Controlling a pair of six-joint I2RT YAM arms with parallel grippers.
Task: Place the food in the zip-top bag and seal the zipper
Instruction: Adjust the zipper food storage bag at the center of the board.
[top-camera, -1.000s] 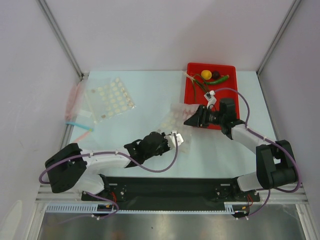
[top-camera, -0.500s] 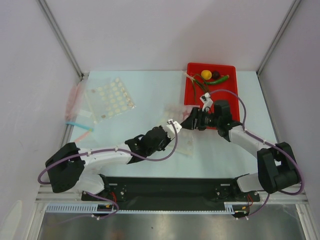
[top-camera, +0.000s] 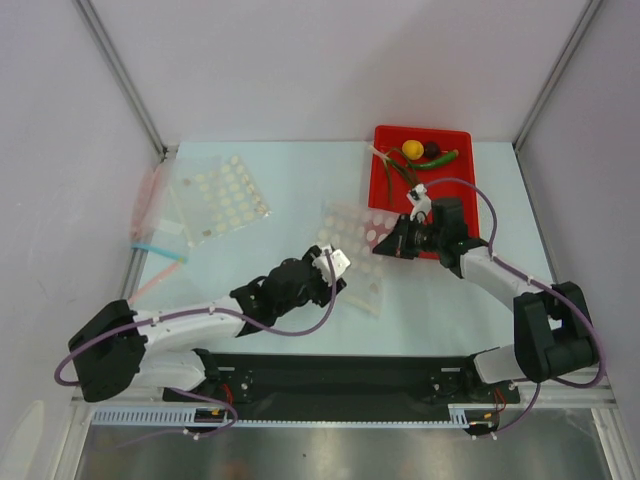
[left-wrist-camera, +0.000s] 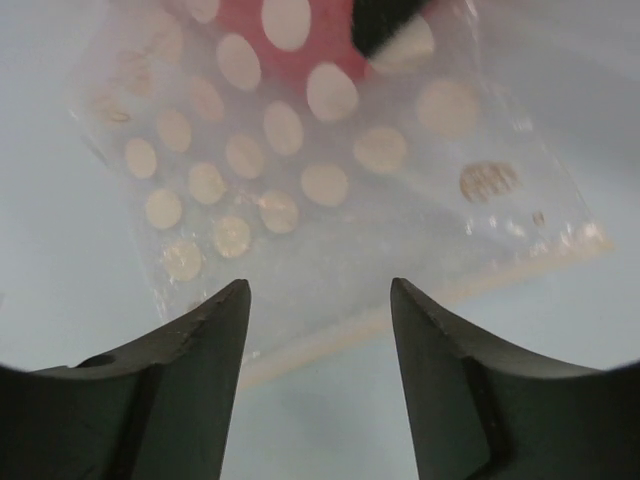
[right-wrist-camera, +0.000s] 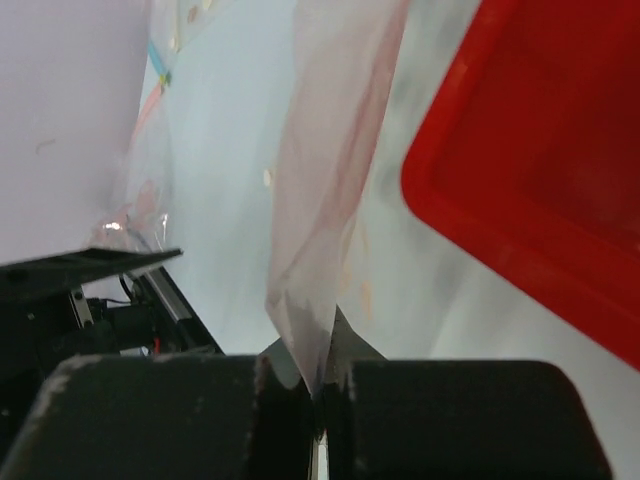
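Note:
The zip-top bag (top-camera: 352, 240), clear with white dots, lies spread between my two grippers. My right gripper (top-camera: 382, 247) is shut on its right edge, and the film is pinched between the fingers (right-wrist-camera: 300, 400). My left gripper (top-camera: 342, 272) stands open at the bag's near edge, fingertips (left-wrist-camera: 235, 300) apart, with nothing between them. A pale pinkish strip (left-wrist-camera: 430, 305) runs along that edge; I cannot tell whether it is the zipper. The food sits in the red tray (top-camera: 455, 190): a yellow ball (top-camera: 411, 149), a maroon ball (top-camera: 432, 149), a green chili (top-camera: 446, 158) and thin stalks (top-camera: 390, 166).
A second, flatter dotted bag (top-camera: 222, 195) lies at the back left. Plain clear bags with pink and blue strips (top-camera: 150, 225) lie beside it at the table's left edge. The tray's near corner (right-wrist-camera: 540, 190) is close to my right gripper.
My left gripper let go of the bag, opened and rose a little. My right gripper shut on the bag's right edge, and the bag now lies spread out.

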